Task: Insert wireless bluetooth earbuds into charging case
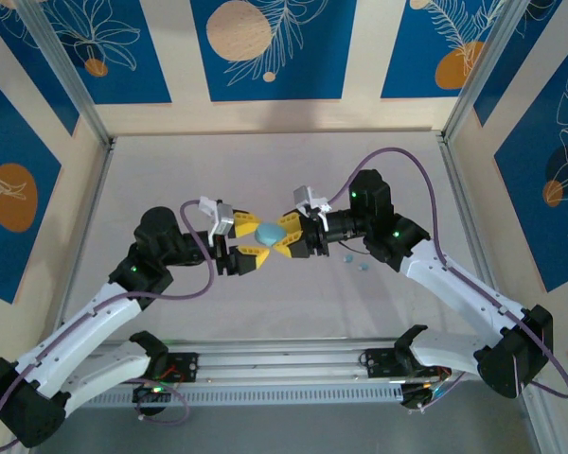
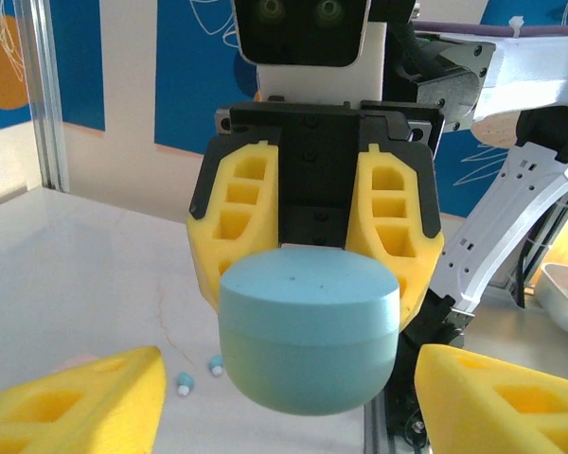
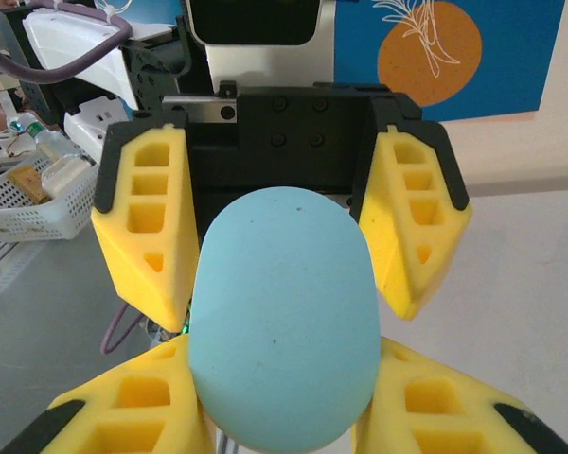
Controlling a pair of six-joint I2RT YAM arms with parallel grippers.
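Note:
A light blue, pebble-shaped charging case [image 1: 273, 234] hangs above the table's middle, lid closed. My right gripper [image 1: 286, 236] is shut on it, its yellow fingers [image 3: 133, 407] pressed against both sides of the case [image 3: 282, 312]. My left gripper [image 1: 256, 239] faces it from the left, open. Its fingers [image 2: 85, 402] stand on either side of the case [image 2: 308, 331] with a gap on each side. Two light blue earbuds [image 1: 348, 256] lie on the table just right of the grippers, and both earbuds [image 2: 184, 382] show with white tips left of the case in the left wrist view.
A metal rail [image 1: 284, 364] runs along the near table edge between the arm bases. Aluminium frame posts [image 1: 71, 80] stand at the back corners. A white basket [image 3: 28, 203] with small items sits off the table.

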